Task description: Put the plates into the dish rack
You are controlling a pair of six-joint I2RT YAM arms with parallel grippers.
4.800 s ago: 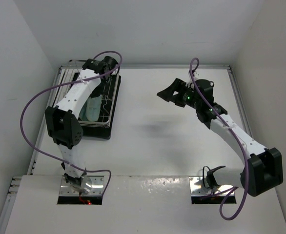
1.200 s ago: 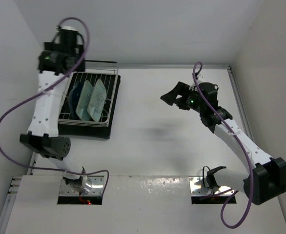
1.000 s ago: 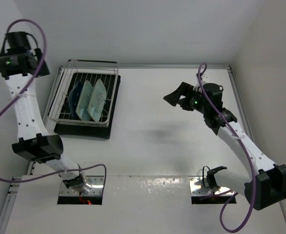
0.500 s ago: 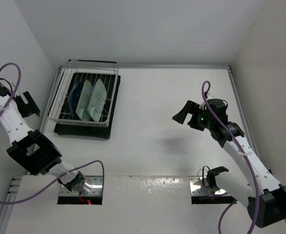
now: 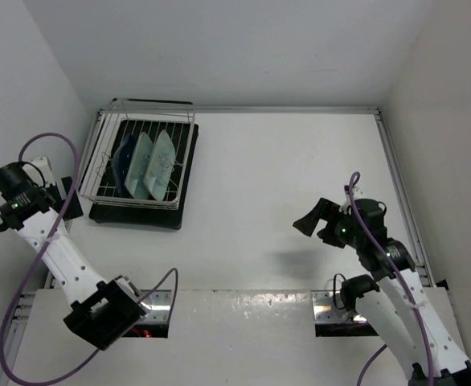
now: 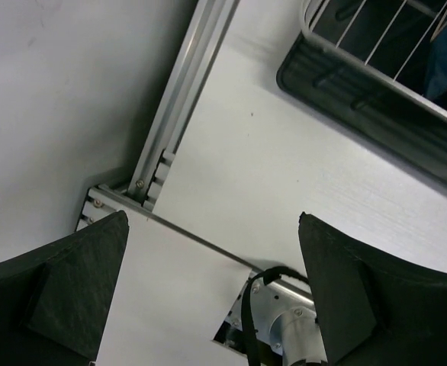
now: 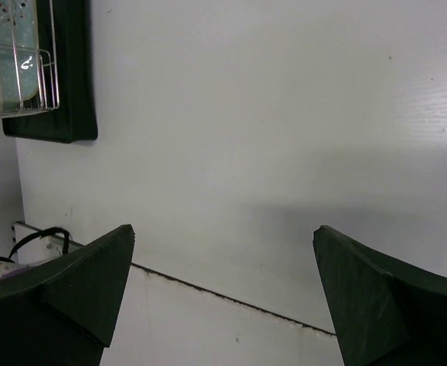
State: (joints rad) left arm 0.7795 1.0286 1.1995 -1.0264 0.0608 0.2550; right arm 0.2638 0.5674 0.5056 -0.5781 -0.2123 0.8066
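Note:
The silver wire dish rack [image 5: 107, 173] stands on its black drip tray [image 5: 139, 215] at the back left of the table. Three plates stand upright in it: a dark blue one [image 5: 125, 159] and two mint-green speckled ones [image 5: 143, 165] [image 5: 163, 161]. My left gripper [image 5: 30, 211] hangs open and empty to the left of the rack, near the wall. In the left wrist view the left gripper [image 6: 212, 229] looks down at the table, with the rack [image 6: 376, 65] at the top right. My right gripper [image 5: 316, 225] is open and empty at the near right, far from the rack. The right wrist view shows a mint plate [image 7: 10, 46] at the top left.
An aluminium rail [image 6: 181, 114] runs along the table's left edge beside the wall. The left arm's base and black cable [image 6: 262, 305] sit in a cutout at the near edge. White walls close in at the left, back and right.
Both arms have drawn back toward the near edge. The left gripper swung from above the rack's back corner down to its left side. The right gripper retreated from mid-table. The plates stay in the rack.

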